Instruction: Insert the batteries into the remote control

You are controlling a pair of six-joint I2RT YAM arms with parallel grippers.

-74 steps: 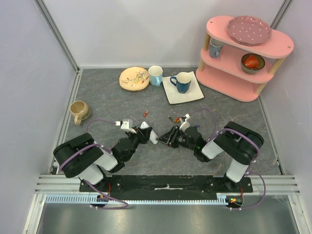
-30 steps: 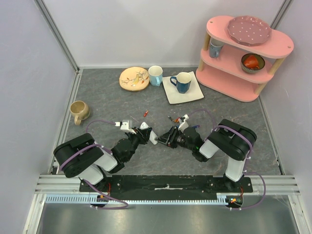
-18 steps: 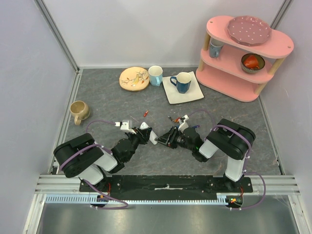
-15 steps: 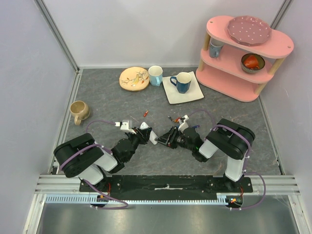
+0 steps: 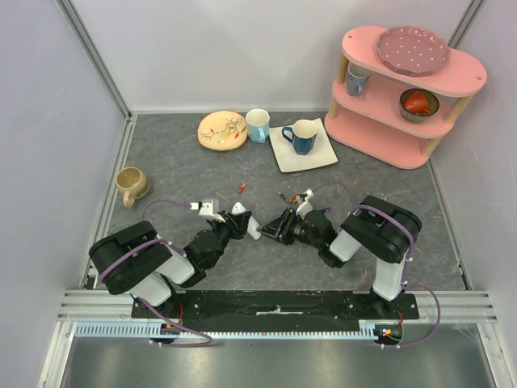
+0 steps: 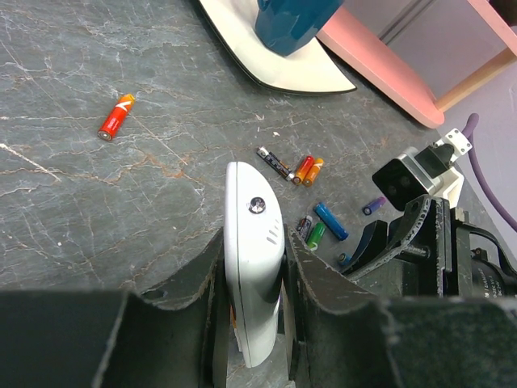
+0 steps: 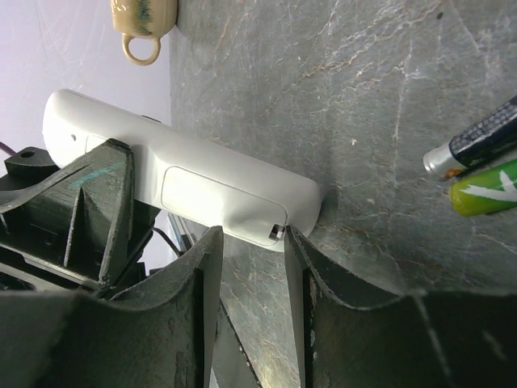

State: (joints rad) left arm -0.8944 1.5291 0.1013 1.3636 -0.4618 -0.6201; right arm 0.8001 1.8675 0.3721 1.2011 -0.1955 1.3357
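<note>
My left gripper (image 6: 254, 242) is shut on the white remote control (image 6: 254, 267), holding it on edge just above the table; it is also seen as remote control (image 5: 249, 225). My right gripper (image 7: 252, 242) stands open, its fingertips at the remote control's (image 7: 186, 182) end by the small latch of the closed cover, with nothing between them. The batteries lie loose on the table: a red-orange one (image 6: 115, 116) apart to the left, then a dark one (image 6: 275, 162), a blue one (image 6: 331, 221) and a green one (image 6: 316, 235) near the right gripper.
A beige mug (image 5: 129, 184) stands at the left. At the back are a patterned plate (image 5: 222, 129), a light blue mug (image 5: 258, 124) and a white square plate (image 5: 321, 153) bearing a dark blue mug. A pink shelf (image 5: 404, 89) fills the back right corner.
The right arm's elbow has shifted slightly left. Both grippers and the remote control stay where they were.
</note>
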